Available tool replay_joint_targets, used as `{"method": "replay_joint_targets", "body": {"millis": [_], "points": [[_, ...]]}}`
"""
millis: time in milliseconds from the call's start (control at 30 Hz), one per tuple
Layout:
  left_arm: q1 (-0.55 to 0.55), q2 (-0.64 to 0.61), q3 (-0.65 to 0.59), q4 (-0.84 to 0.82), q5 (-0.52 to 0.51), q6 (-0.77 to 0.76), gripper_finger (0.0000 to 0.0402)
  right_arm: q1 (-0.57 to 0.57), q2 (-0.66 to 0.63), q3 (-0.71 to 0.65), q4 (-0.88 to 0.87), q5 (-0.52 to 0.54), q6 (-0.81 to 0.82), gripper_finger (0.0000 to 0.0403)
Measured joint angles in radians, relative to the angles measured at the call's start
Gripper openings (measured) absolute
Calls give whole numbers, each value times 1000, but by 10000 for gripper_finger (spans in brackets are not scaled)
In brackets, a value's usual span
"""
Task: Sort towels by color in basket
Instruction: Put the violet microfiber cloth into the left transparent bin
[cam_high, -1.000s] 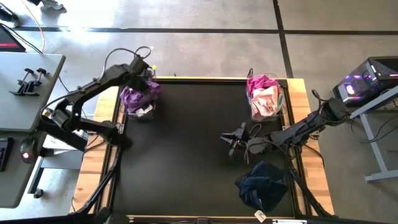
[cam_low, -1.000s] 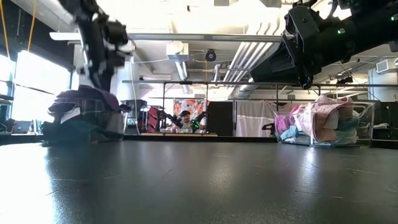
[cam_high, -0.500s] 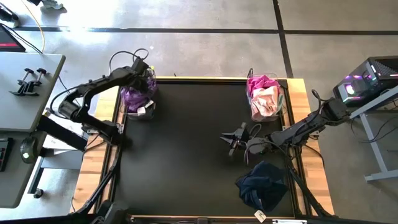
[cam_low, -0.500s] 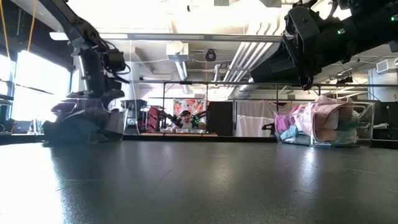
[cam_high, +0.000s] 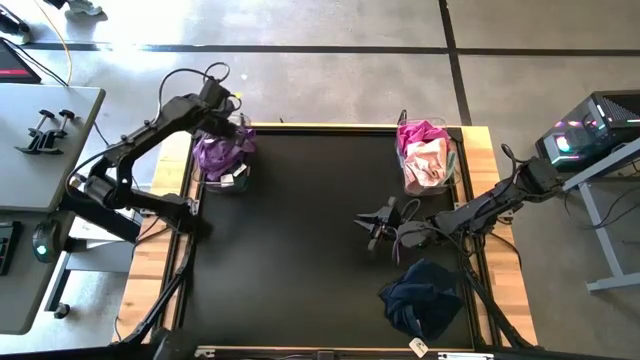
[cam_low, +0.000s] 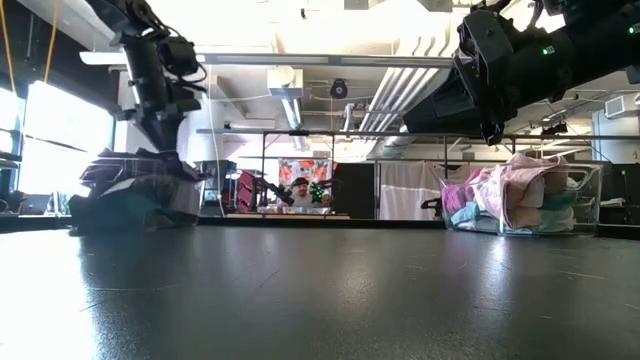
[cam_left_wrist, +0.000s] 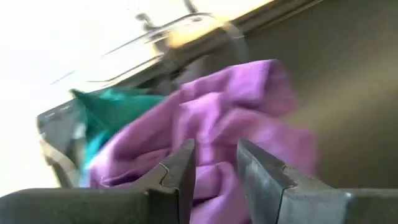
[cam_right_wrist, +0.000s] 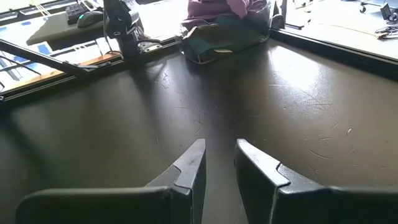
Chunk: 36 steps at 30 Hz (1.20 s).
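High view: left gripper (cam_high: 232, 128), jaws slightly apart and empty, hovers over the purple towel (cam_high: 220, 155); right gripper (cam_high: 372, 228), narrowly open, waits beside the navy towel (cam_high: 420, 295).

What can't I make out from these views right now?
- Towels under the purple towel in the left basket: high view, the purple one and the left gripper cover them.
- Lower layers in the right basket: high view, pink towels lie on top.
- Folds of the navy towel: high view, too dark; absent from the low view.
- Left wrist view: blurred.
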Motion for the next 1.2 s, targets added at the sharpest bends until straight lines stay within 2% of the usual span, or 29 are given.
{"method": "replay_joint_targets", "body": {"millis": [100,367,533,833,1067,1200], "points": [[-27,4,0,29,59,0,98,0,0,0,-1,0,0,78],[-110,21,-81,255,91,-8,40,0,0,0,-7,0,3,78],[-77,69,-146,271,36,-10,4,0,0,0,-7,0,3,78],[13,94,-261,432,15,-19,7,0,0,0,-7,0,3,78],[27,82,-257,411,22,-19,1,0,0,0,-7,0,3,78],[28,51,-192,323,21,-18,1,0,0,0,-7,0,7,78]]}}
